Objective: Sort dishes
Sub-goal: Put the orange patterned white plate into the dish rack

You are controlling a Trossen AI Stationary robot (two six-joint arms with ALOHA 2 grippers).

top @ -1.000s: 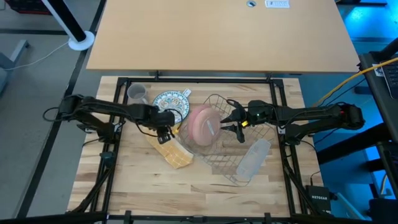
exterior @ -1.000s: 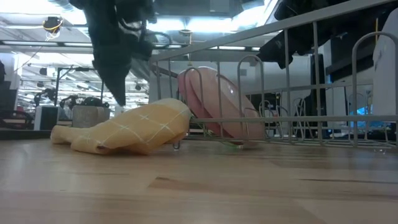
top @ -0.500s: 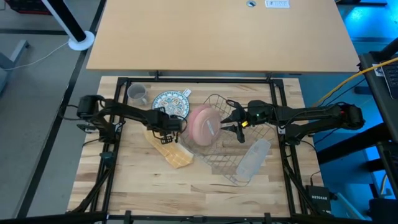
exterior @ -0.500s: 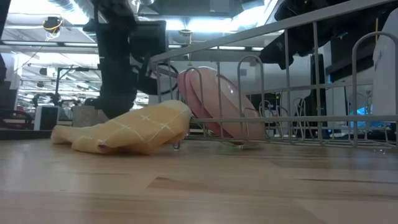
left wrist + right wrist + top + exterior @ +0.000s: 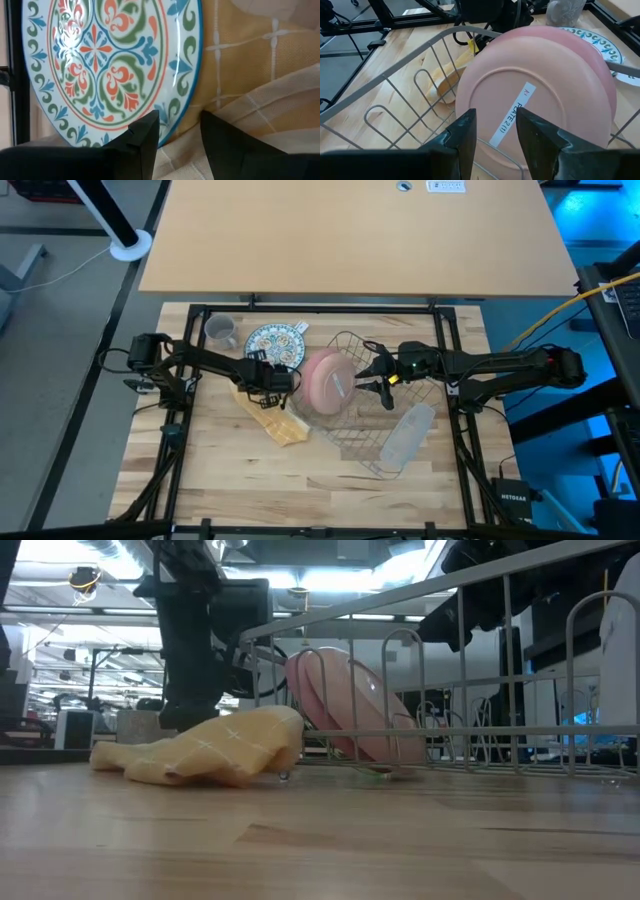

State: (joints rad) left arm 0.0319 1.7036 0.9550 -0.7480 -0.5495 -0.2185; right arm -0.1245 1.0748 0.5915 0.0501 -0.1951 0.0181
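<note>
Wooden table (image 5: 330,480), workshop room beyond. Your left gripper (image 5: 179,131) is low on the yellow cloth (image 5: 275,425), fingers spread a little around the patterned plate's (image 5: 272,343) rim, gripping nothing. Your right gripper (image 5: 495,131) hovers parted, empty, before the pink plate (image 5: 328,378) upright in the wire rack (image 5: 385,465). Grey mug (image 5: 219,331) sits at the back-left.
</note>
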